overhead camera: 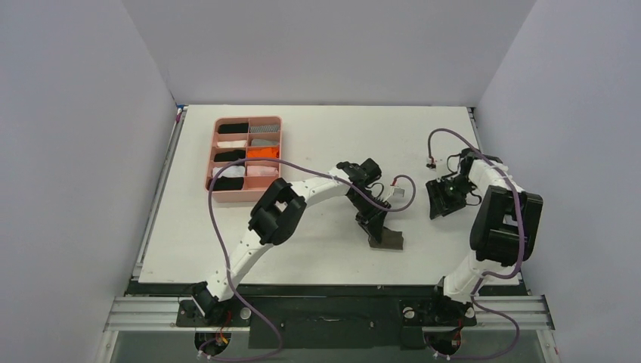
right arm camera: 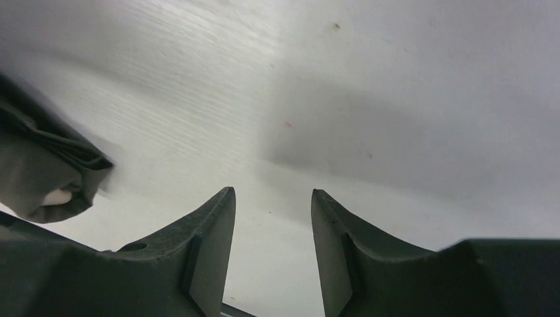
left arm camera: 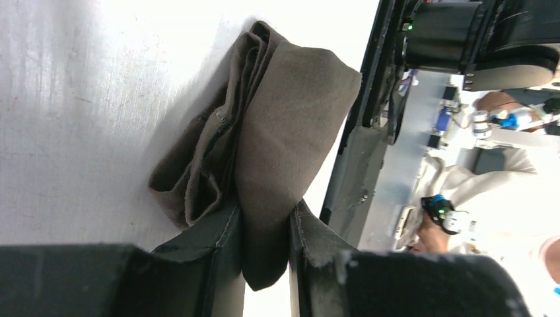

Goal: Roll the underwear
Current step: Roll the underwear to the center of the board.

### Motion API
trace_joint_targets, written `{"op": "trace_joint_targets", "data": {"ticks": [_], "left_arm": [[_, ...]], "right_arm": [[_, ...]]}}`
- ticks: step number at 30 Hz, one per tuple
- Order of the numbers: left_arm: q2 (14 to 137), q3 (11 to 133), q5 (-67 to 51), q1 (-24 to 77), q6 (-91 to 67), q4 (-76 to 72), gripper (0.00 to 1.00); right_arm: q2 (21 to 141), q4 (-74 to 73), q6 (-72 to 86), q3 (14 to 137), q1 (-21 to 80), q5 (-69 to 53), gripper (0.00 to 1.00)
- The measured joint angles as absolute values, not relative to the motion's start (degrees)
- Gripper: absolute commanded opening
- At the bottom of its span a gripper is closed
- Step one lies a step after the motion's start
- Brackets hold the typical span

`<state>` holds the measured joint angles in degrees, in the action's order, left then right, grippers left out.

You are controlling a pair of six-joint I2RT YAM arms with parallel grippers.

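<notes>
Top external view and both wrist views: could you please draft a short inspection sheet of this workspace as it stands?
Surface: white table, with faint scuffs showing in the wrist views.
Job's things: the underwear, a bunched grey-brown bundle lying on the table near the middle front.
Clutter: pink tray at the far left, its compartments holding small rolled cloths.
Grippers: left gripper shut on a fold of the underwear; right gripper open, holding nothing, off to the right.
Cables: purple cables loop along both arms, none lying on the underwear.
Surroundings: plain grey walls on three sides; metal rail at the near edge.
</notes>
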<state>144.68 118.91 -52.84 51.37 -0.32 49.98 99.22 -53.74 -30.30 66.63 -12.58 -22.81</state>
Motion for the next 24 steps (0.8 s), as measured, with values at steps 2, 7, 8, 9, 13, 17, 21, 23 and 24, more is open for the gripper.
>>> {"op": "trace_joint_targets", "data": {"ticks": [2,7,8,9,13,17,21,23,24], "left_arm": [[145.4,119.3,-54.2,51.0,-1.7,50.3,0.00],[147.4,120.9,-57.4,50.3,-4.5,51.3,0.00],[147.8,121.1,-58.0,50.1,-5.0,51.4,0.00],[148.2,121.4,-58.5,50.0,-5.5,51.5,0.00],[149.3,121.9,-60.6,49.5,-7.0,51.9,0.00],[150.0,121.9,-62.4,49.1,-8.0,52.1,0.00],[150.8,122.5,-63.9,48.8,-8.6,52.4,0.00],[151.2,122.7,-64.3,48.6,-8.9,52.6,0.00],[151.4,123.0,-64.6,48.6,-9.0,52.7,0.00]], "right_arm": [[98.5,-52.6,-30.7,64.7,-14.9,-22.5,0.43],[93.3,-51.1,-34.1,58.8,-18.8,-22.3,0.43],[91.4,-51.2,-35.3,57.4,-19.0,-22.3,0.43],[89.3,-51.4,-36.5,56.2,-19.0,-22.5,0.43],[81.7,-52.6,-41.2,52.9,-18.2,-23.6,0.44],[73.0,-52.9,-43.8,48.6,-13.3,-23.3,0.44],[64.8,-52.8,-43.7,44.9,-5.1,-21.5,0.46],[61.6,-52.5,-43.0,43.9,-1.0,-20.4,0.47],[60.7,-52.3,-42.7,43.5,0.5,-19.9,0.48]]}}
